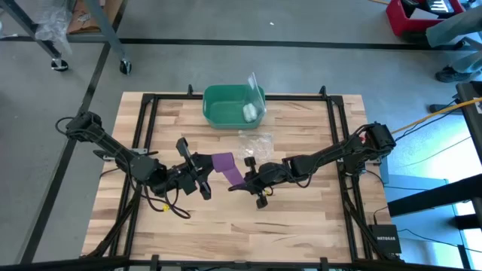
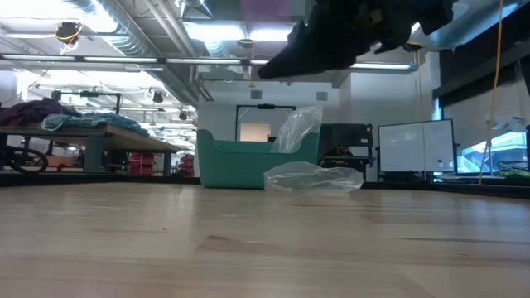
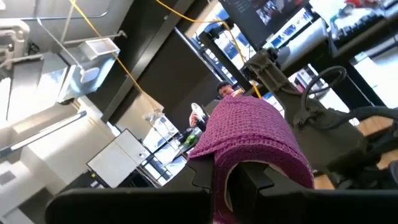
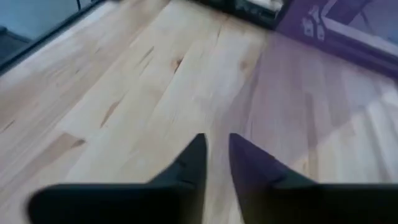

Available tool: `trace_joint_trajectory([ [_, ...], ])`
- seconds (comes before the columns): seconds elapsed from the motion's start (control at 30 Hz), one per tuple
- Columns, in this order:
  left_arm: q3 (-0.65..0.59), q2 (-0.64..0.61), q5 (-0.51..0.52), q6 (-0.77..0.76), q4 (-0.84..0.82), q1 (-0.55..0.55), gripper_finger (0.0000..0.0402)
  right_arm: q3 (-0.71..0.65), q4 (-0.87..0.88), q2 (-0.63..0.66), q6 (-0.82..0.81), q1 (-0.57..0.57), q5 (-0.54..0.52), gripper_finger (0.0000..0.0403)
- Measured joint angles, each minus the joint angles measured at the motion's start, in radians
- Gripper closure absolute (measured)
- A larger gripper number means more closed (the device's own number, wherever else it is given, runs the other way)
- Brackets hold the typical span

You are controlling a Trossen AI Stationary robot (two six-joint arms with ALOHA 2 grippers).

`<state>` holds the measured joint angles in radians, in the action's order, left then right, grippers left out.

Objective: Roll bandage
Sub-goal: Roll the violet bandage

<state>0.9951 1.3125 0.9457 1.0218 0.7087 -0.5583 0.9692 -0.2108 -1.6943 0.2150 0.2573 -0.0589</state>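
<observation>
Purple bandage [image 1: 228, 167] hangs as a strip above the table's middle, between the two grippers, off the wood. In the left wrist view the knit bandage is a roll pinched by its wall, one of the left gripper's fingers inside its hole, the other outside. Left gripper [image 1: 202, 175] sits at the strip's left end, fingers pressed together on the bandage. Right gripper [image 1: 248, 175] is at the strip's right end, close to it; contact can't be told. In the right wrist view its fingertips [image 4: 216, 154] stand a narrow gap apart w/ nothing between them, wood table [image 4: 124, 93] below.

Beyond, toward the table's far edge: green bin [image 1: 226, 105] w/ a small white roll [image 1: 249, 113] inside, clear plastic wrap [image 1: 254, 141] lying just in front of the bin. Low view shows bin [image 2: 240, 165] and plastic [image 2: 315, 176] on the tabletop, arms dark overhead.
</observation>
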Motion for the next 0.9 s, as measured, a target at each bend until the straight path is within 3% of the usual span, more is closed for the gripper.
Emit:
trace_joint_trajectory([
  [0.23,0.001,0.0,-0.002,0.0,-0.021,0.0,0.0386,0.0,0.213,0.114,-0.001,0.0,-0.082,0.0189],
  [0.37,0.001,-0.001,-0.004,-0.032,-0.082,0.005,0.0386,0.0,0.402,0.234,-0.042,-0.001,-0.089,0.0135],
  [0.6,0.001,0.012,-0.003,-0.199,-0.214,0.008,0.0386,0.0,0.56,0.387,-0.128,0.0,-0.057,0.0108],
  [0.73,0.001,0.078,0.002,-0.271,-0.232,0.016,0.0386,-0.037,0.558,0.414,-0.165,0.013,-0.037,0.0107],
  [0.9,0.0,0.184,0.081,-0.312,-0.232,0.024,0.0386,-0.108,0.489,0.409,-0.246,0.041,-0.051,0.0107],
])
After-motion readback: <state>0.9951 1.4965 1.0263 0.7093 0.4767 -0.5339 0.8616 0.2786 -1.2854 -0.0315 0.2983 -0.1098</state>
